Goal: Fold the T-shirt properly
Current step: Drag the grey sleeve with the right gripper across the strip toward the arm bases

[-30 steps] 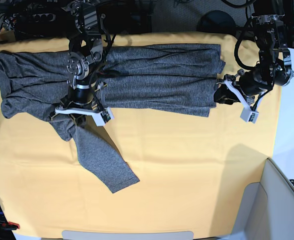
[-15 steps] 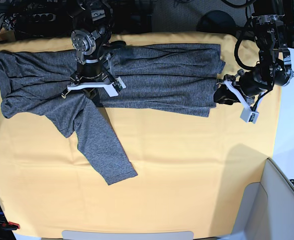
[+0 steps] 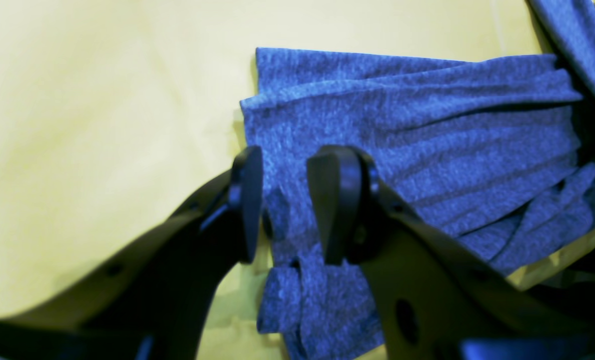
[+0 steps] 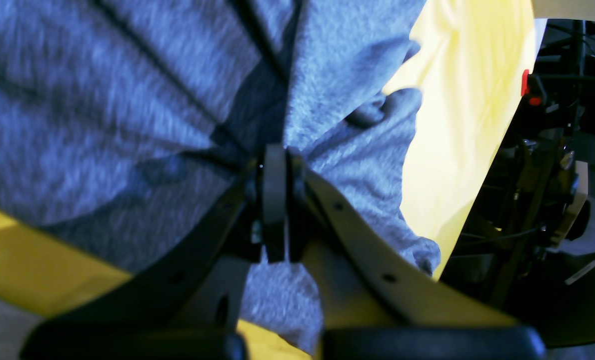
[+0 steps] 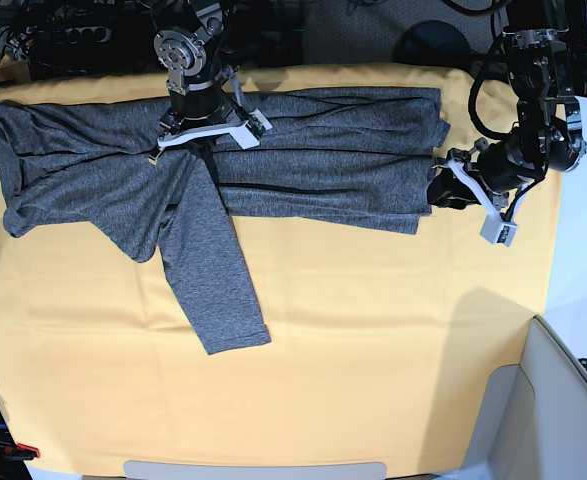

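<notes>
Yellow-orange cloth sheet (image 5: 373,330) covering the worktop, dark-grey knit T-shirt (image 5: 313,170) lying along its far edge; right gripper (image 4: 276,200) pinching its fabric, left gripper (image 3: 285,205) jaws apart straddling the hem

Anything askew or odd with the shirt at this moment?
Yes. One sleeve of the T-shirt trails diagonally onto the yellow cloth, away from the folded body. The shoulder end at the view's left lies bunched and rumpled, not flat.
</notes>
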### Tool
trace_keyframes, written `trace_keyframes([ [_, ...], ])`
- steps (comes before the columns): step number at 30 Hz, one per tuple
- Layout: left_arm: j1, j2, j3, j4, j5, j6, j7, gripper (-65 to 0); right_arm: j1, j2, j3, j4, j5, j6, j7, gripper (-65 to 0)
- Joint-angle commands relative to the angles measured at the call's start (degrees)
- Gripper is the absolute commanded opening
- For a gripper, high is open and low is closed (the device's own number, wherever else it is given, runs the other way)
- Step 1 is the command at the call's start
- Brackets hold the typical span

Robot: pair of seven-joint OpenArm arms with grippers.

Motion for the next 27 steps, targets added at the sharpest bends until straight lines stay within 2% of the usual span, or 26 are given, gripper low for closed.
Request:
trace_keyframes([
  [1,-0.73,-0.64,-0.24,0.82,-0.72,-0.11,-0.78,-46.5,-0.36,0.27,-0.12,1.27,-0.75,-0.64,0.64,-64.8],
  [9,-0.73,-0.64,-0.24,0.82,-0.72,-0.11,-0.78,-46.5,-1.41,0.71,-0.12,1.62,-0.75,-0.64,0.9,-64.8],
  [12,-0.73,-0.64,-0.24,0.82,-0.72,-0.11,-0.78,-46.5,-0.62,0.45,0.23,1.62,-1.1,-0.73,3.54,-64.8],
  [16,-0.73,-0.64,-0.15,0.82,-0.72,-0.11,-0.87,-46.5,0.35,0.19,-0.29,1.62,-5.14,-0.73,4.33,-64.8],
  [27,-0.73,-0.64,-0.15,0.82,-0.72,-0.11,-0.87,-46.5,1.23,-0.87,-6.01,1.71,-6.11,-0.73,4.33,-64.8],
])
